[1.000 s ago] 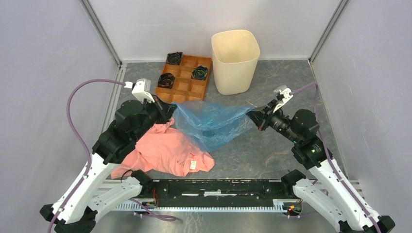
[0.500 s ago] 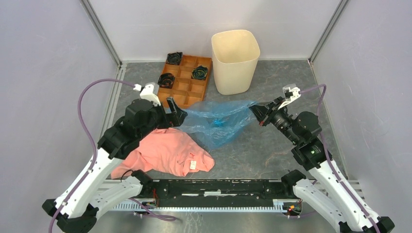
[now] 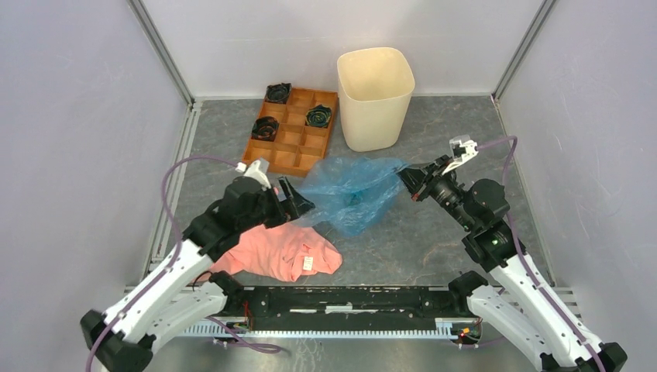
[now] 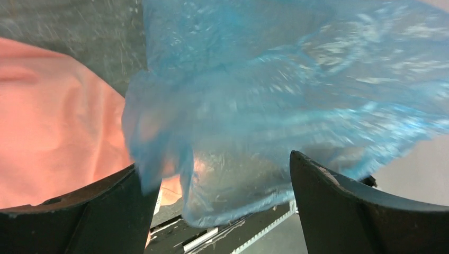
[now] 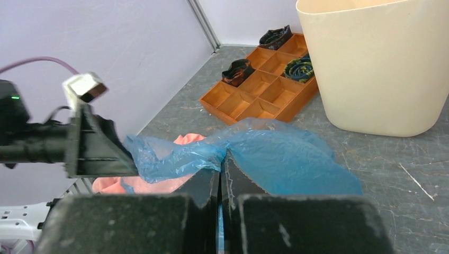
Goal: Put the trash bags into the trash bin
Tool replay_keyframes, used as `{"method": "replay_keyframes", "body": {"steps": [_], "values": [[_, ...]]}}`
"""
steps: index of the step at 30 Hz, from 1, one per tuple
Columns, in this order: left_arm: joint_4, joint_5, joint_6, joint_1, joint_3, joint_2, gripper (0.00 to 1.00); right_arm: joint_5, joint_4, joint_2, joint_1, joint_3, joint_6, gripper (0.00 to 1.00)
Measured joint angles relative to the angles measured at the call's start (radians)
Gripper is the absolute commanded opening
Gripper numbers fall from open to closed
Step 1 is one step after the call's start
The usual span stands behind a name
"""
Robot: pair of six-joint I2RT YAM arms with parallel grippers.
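The light-blue trash bag (image 3: 352, 194) hangs crumpled between my two arms, its lower part on the grey floor. My right gripper (image 3: 404, 180) is shut on the bag's right corner; in the right wrist view the film (image 5: 286, 159) is pinched at my closed gripper (image 5: 222, 159). My left gripper (image 3: 298, 200) stands wide open at the bag's left edge. In the left wrist view, loose film (image 4: 275, 95) drapes into the gap of the gripper (image 4: 214, 164) without being clamped. The cream trash bin (image 3: 376, 97) stands upright at the back, beyond the bag, also in the right wrist view (image 5: 381, 69).
A salmon-pink cloth (image 3: 271, 248) lies under my left arm, partly beneath the bag's left edge. An orange compartmented tray (image 3: 298, 139) with dark rolled items sits left of the bin. Pale walls close in the left, right and back.
My left gripper has opened and let go of the bag, then swung right and nearer. The bag's left side has slackened and bunched. My right gripper rose slightly, still pinching its corner.
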Motion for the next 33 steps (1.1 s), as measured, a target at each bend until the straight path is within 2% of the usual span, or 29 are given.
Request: {"method": "replay_keyframes", "body": {"steps": [2, 3, 6, 7, 9, 10, 12, 16, 20, 24, 27, 33], "values": [[0.050, 0.035, -0.026, 0.000, -0.032, 0.064, 0.84, 0.000, 0.000, -0.013, 0.000, -0.010, 0.003, 0.01], [0.072, 0.045, -0.034, 0.000, -0.038, 0.099, 0.76, 0.000, 0.000, -0.019, 0.000, -0.013, 0.005, 0.01], [0.135, 0.073, -0.050, 0.000, -0.051, 0.177, 0.45, 0.001, -0.001, -0.034, 0.000, -0.018, 0.011, 0.01], [0.148, 0.077, -0.052, 0.000, -0.052, 0.190, 0.38, 0.001, -0.001, -0.037, 0.000, -0.019, 0.011, 0.01], [0.165, 0.075, -0.048, 0.000, -0.051, 0.196, 0.11, 0.000, -0.001, -0.041, 0.000, -0.019, 0.011, 0.01], [0.162, 0.068, -0.040, 0.000, -0.044, 0.192, 0.04, 0.000, -0.002, -0.042, 0.000, -0.019, 0.010, 0.01], [0.152, 0.042, -0.027, 0.000, -0.023, 0.172, 0.02, 0.000, -0.013, -0.043, 0.000, -0.019, -0.005, 0.06], [0.108, -0.072, 0.010, -0.001, 0.046, 0.074, 0.02, 0.000, -0.059, -0.033, 0.000, -0.019, -0.055, 0.23], [0.069, -0.205, 0.061, -0.001, 0.093, -0.045, 0.02, 0.002, -0.133, 0.011, 0.000, -0.011, -0.124, 0.56], [0.024, -0.318, 0.101, -0.001, 0.101, -0.118, 0.02, 0.022, -0.248, 0.100, 0.000, 0.052, -0.225, 0.75], [-0.003, -0.388, 0.147, -0.001, 0.101, -0.130, 0.02, 0.068, -0.333, 0.169, 0.000, 0.142, -0.297, 0.82], [-0.032, -0.482, 0.236, -0.001, 0.101, -0.084, 0.02, 0.108, -0.369, 0.251, 0.000, 0.290, -0.400, 0.93]]}}
